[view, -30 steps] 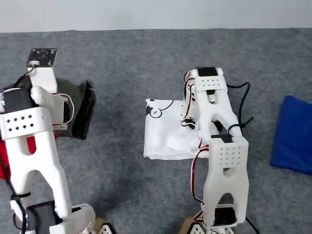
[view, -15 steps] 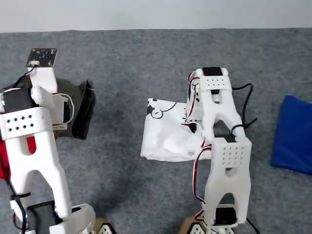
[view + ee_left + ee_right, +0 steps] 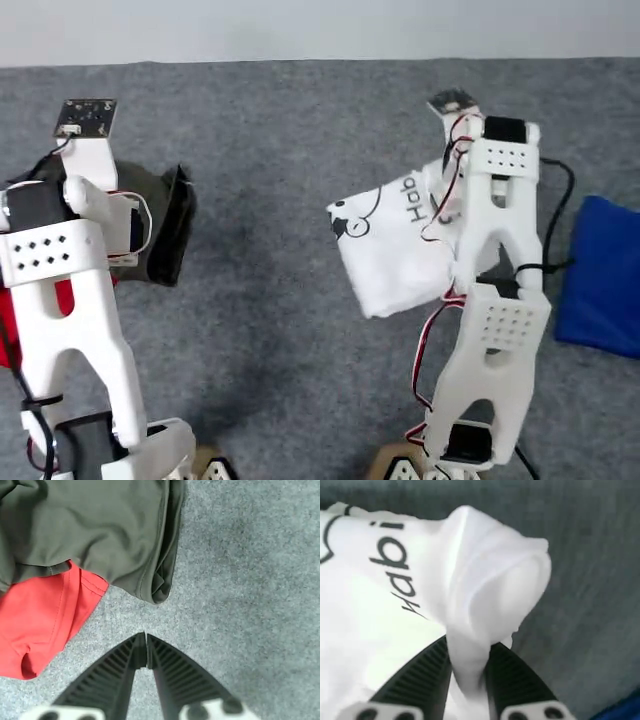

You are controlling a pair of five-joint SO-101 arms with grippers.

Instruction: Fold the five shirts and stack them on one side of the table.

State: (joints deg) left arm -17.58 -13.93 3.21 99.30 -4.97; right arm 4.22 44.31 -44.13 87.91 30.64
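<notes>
Grey felt-like cloth (image 3: 260,330) covers the whole table. At its near left edge a red shirt (image 3: 35,620) lies partly under a folded dark olive shirt (image 3: 90,530). The left gripper (image 3: 146,652) hangs just beside them, its jaws closed together on nothing. Farther right, the right gripper (image 3: 467,665) pinches a bunched fold of the white shirt (image 3: 395,250). A folded blue shirt (image 3: 600,280) lies near it at the right edge. A pale wall (image 3: 300,30) runs behind the table.

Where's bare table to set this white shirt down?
Bare grey table lies between the dark shirt and the white shirt, and along the far edge. It is crowded at the left, dark shirt on red shirt; at the right, blue shirt.
</notes>
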